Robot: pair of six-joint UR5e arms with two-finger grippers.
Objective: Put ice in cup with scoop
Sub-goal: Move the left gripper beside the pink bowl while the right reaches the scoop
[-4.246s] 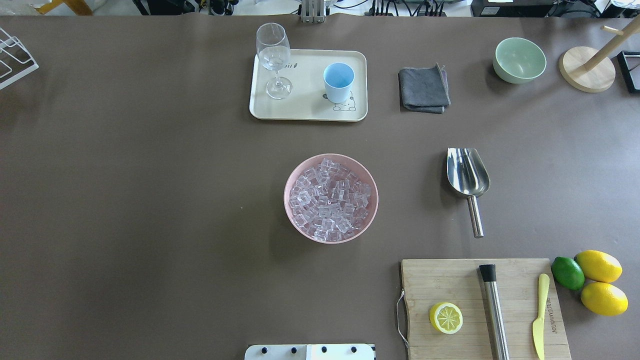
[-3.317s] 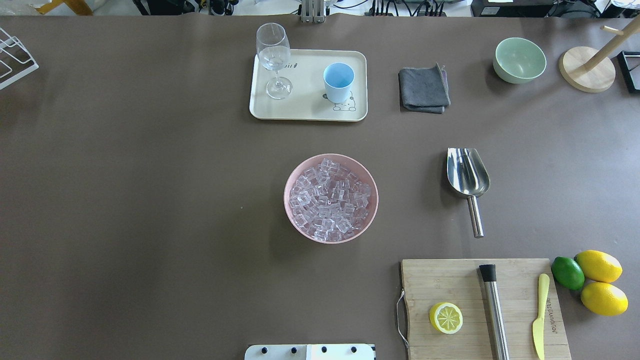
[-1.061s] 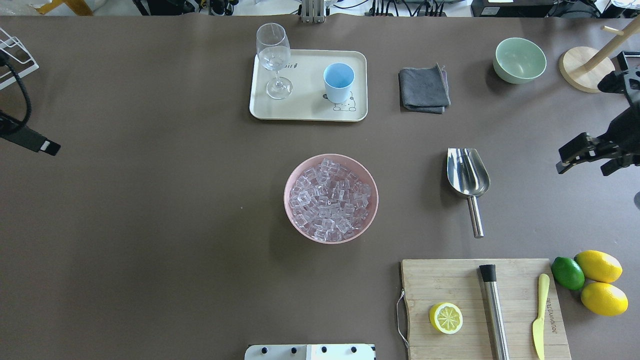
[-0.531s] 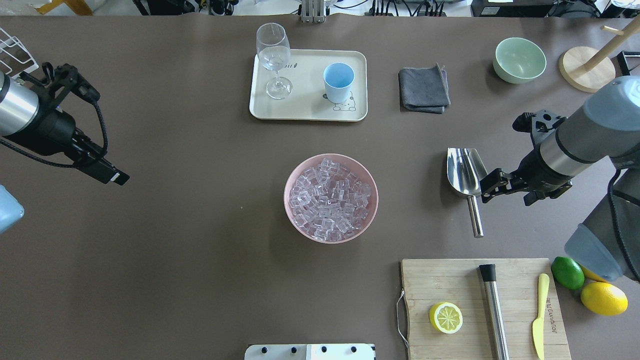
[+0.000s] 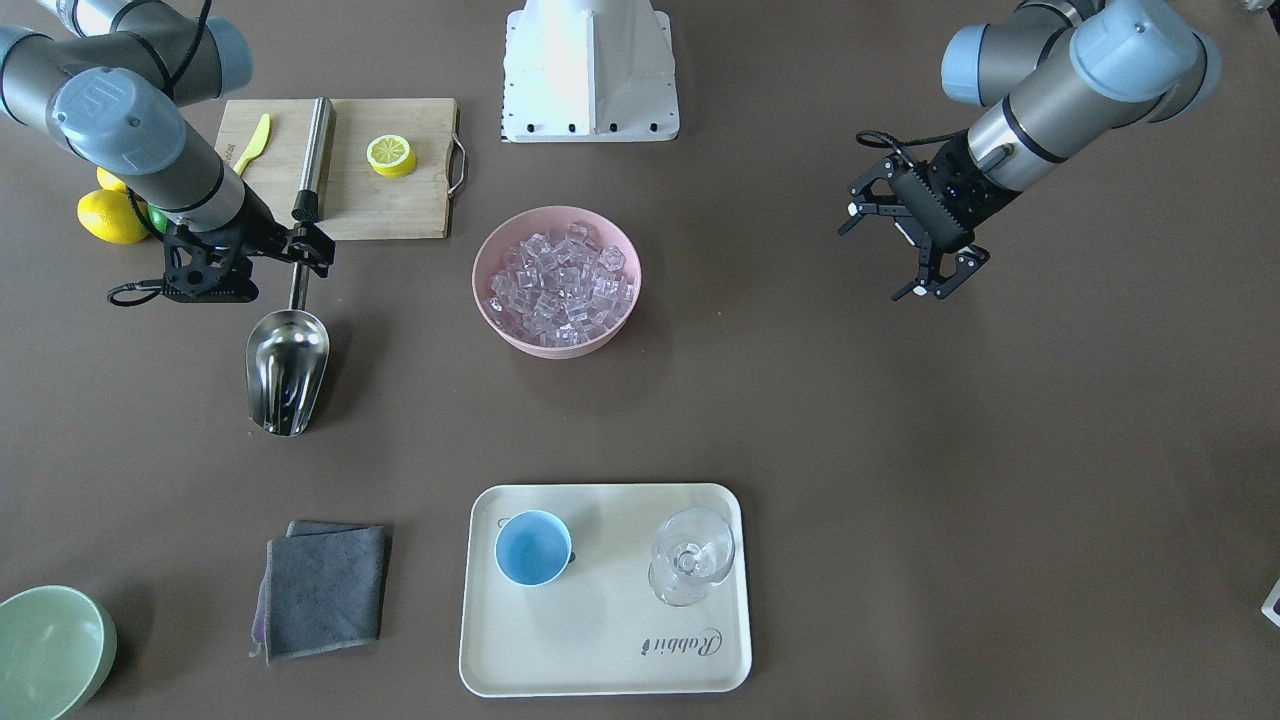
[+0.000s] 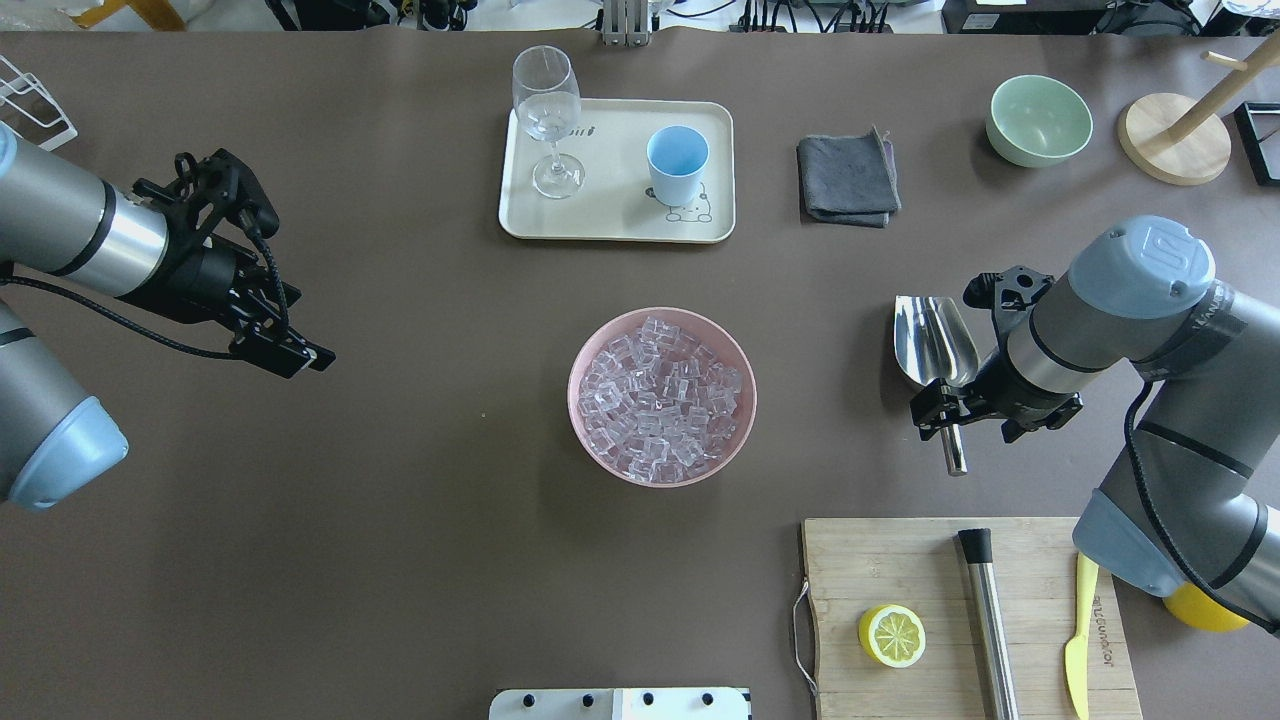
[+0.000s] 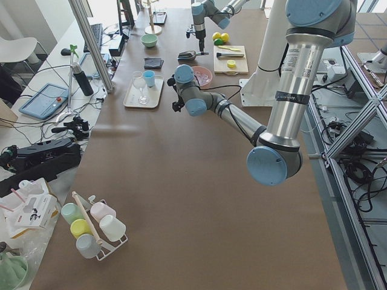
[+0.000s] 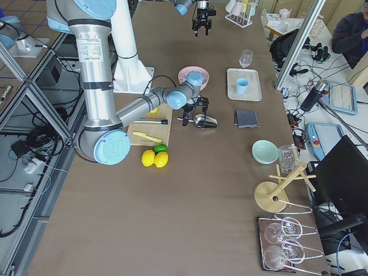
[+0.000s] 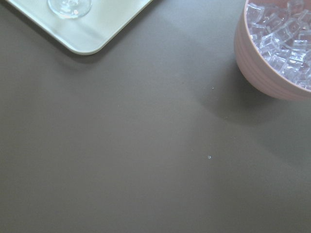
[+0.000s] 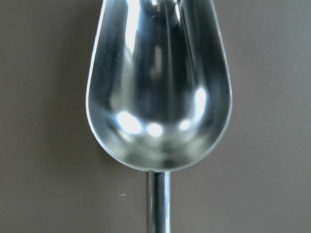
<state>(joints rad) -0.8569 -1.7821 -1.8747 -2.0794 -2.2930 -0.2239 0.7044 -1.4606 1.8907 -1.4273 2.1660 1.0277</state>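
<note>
The steel scoop [image 6: 935, 342] lies on the table right of centre, handle toward the robot. It fills the right wrist view [image 10: 158, 87]. My right gripper [image 6: 978, 412] hovers open just above the scoop's handle [image 5: 298, 290], touching nothing. The ice [image 6: 660, 395] fills a pink bowl [image 6: 578, 400] at mid-table. The light-blue cup [image 6: 677, 160] stands empty on a cream tray [image 6: 610, 222] at the far side. My left gripper [image 6: 297, 287] is open and empty over bare table, well left of the bowl.
A wine glass [image 6: 546, 120] shares the tray. A grey cloth [image 6: 848, 180] and green bowl [image 6: 1038, 120] lie far right. A cutting board [image 6: 900, 565] with a steel cylinder [image 6: 990, 625], half lemon [image 6: 891, 635] and yellow knife [image 6: 1080, 640] sits near right.
Both arms have come in from the table's sides. My right gripper has moved left to above the scoop's handle. My left gripper has moved toward the middle. The scoop has not moved.
</note>
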